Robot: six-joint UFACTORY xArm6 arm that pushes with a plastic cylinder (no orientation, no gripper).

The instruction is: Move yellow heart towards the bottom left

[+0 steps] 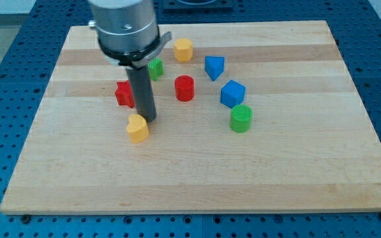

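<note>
The yellow heart lies on the wooden board, left of the middle. My tip rests on the board just above and to the right of the heart, touching or almost touching its upper right edge. The rod rises to the arm's grey housing at the view's top.
A red block sits left of the rod, partly hidden by it. A green block peeks out behind the rod. A yellow hexagon, a red cylinder, a blue triangle, a blue cube and a green cylinder lie to the right.
</note>
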